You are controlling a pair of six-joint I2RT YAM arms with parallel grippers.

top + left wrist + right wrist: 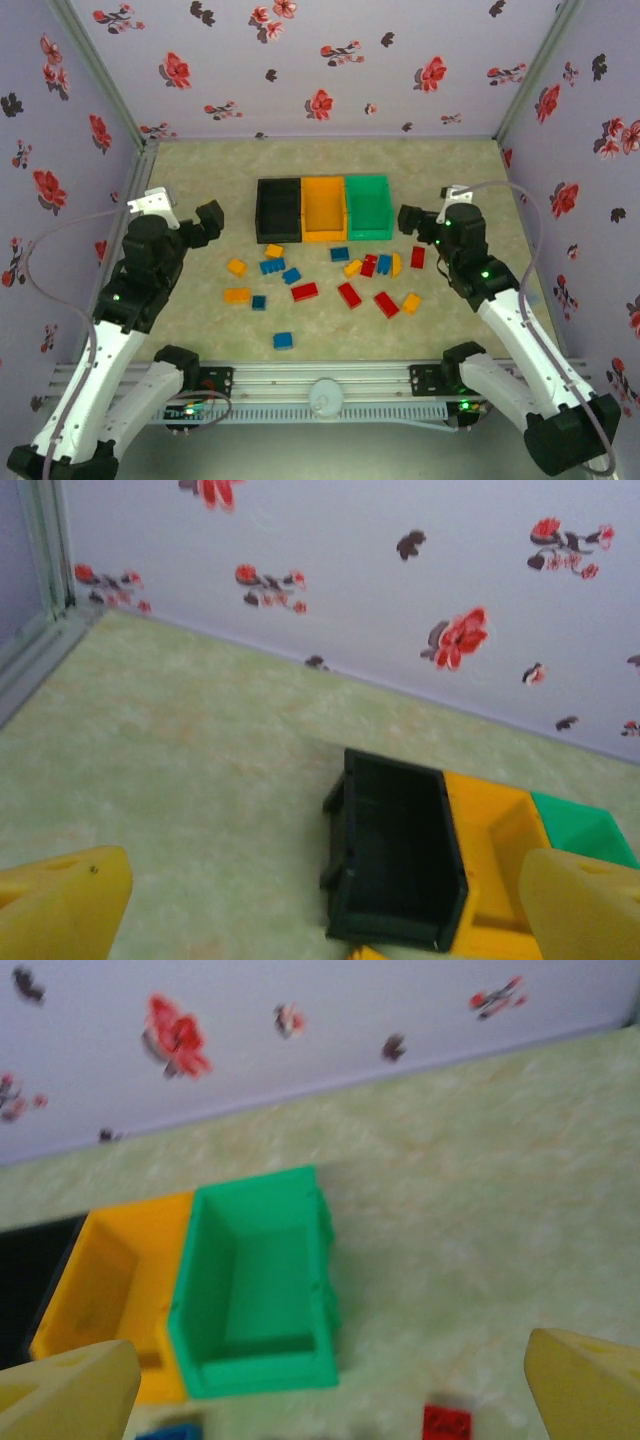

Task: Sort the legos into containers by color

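Bricks (305, 291): red, blue, orange; scattered on the table (190, 330), just short of the bins (323, 236)
Left gripper (206, 224): jaws apart, empty; left of the bins
Right gripper (411, 222): jaws apart, empty; right of the bins
Bins: black, orange, green; joined in a row

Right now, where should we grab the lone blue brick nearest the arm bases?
Come straight down and pinch the blue brick across its narrow width, on the long sides. It lies flat on the table, apart from other legos, so both sides are free.
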